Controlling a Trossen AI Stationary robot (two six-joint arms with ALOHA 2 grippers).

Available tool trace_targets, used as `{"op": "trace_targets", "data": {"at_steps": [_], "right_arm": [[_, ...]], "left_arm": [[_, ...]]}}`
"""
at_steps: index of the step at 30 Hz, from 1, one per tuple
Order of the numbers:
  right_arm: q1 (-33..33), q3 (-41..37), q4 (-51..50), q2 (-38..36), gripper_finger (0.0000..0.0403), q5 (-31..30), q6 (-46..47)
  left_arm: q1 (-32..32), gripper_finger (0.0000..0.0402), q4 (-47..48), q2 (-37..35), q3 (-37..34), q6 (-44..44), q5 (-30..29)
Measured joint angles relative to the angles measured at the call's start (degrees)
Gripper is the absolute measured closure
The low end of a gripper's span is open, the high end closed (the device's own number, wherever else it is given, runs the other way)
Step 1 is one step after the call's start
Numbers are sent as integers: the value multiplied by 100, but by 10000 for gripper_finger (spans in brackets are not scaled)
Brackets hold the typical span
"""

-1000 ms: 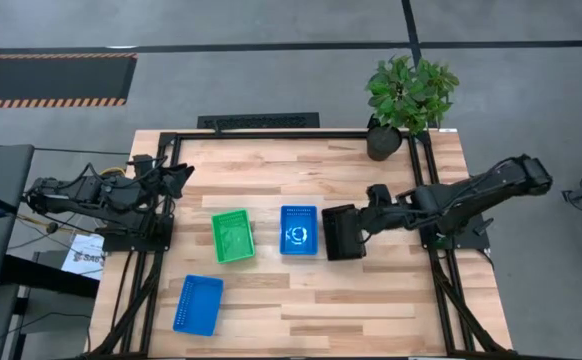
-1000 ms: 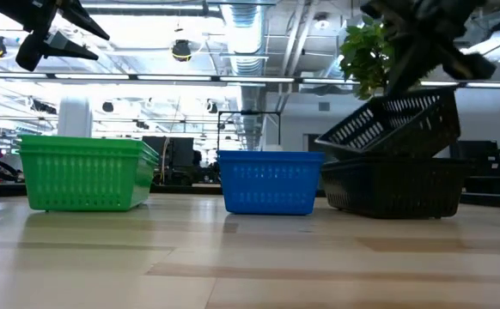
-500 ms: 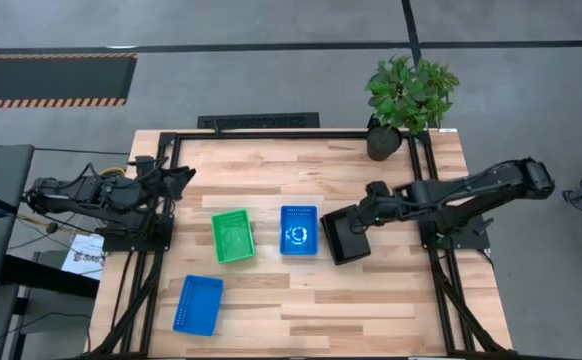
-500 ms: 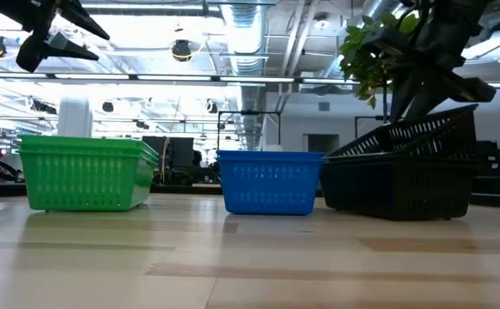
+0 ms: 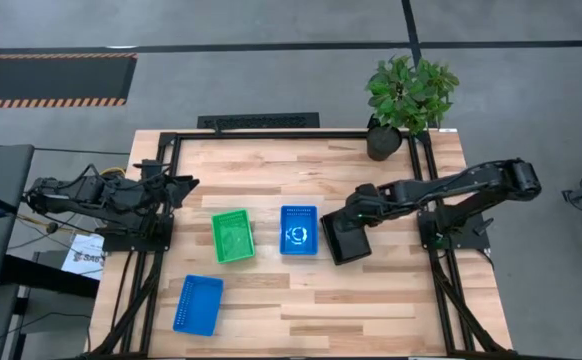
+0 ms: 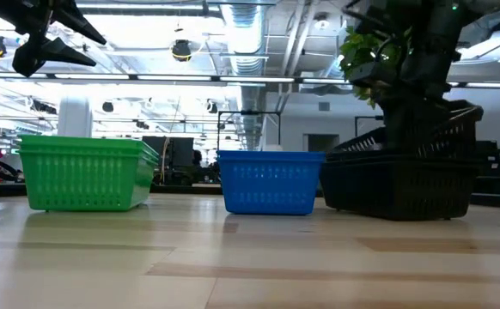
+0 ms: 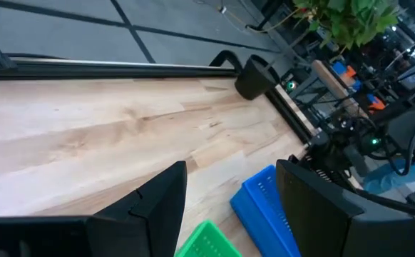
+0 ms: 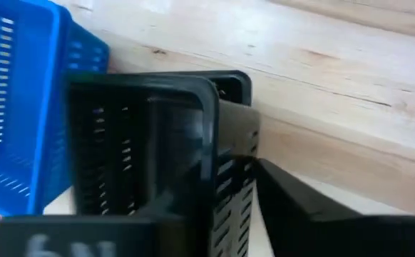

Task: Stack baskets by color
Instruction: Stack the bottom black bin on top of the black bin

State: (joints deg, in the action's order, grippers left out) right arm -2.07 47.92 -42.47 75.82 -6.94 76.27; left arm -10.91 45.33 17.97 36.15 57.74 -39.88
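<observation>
Two black baskets [image 5: 343, 235] nested, top one tilted, not seated; right gripper [image 5: 356, 212] over them, fingers spread, nothing held; left gripper [image 5: 183, 184] spread, idle at table edge; green basket [image 5: 233, 236], centre blue basket [image 5: 298, 229] in row; second blue basket [image 5: 198, 304] apart, unstacked.

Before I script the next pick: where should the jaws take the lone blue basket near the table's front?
Probably on a long side rim of the blue basket, coming straight down. It sits upright, open top up, with bare table on every side; its thin mesh wall suits one jaw inside, one outside.
</observation>
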Motion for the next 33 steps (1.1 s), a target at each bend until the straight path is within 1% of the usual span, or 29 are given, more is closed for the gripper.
{"op": "trace_targets", "data": {"at_steps": [4, 5, 6, 12, 16, 19, 22, 25, 30, 33], "right_arm": [[0, 1, 49, 45, 365, -4, -63], [0, 2, 118, 44, 382, -16, -118], [0, 2, 149, 17, 390, -26, -167], [57, 4, 143, -101, 370, -70, -199], [70, 4, 325, 14, 382, -47, -406], [59, 4, 501, 178, 394, 1, -684], [61, 4, 489, 361, 395, 32, -776], [68, 8, 558, 499, 378, 57, -886], [68, 8, 464, 607, 323, 144, -883], [117, 8, 283, 602, 291, 125, -785]], "left_arm": [[1, 198, 1, -1, 1, 4, -51], [0, 198, 1, 0, 0, 4, -70], [1, 198, 1, 0, 1, 6, -90], [0, 198, 38, -2, 1, 10, -100], [-1, 198, 46, 0, 1, 4, -73], [0, 198, 110, 0, 1, -1, 107], [1, 198, 189, -1, 1, -2, 257], [-1, 198, 205, -2, -1, 4, 338], [1, 198, 222, 0, 1, 4, 480], [1, 198, 395, 0, 1, 8, 575]]}}
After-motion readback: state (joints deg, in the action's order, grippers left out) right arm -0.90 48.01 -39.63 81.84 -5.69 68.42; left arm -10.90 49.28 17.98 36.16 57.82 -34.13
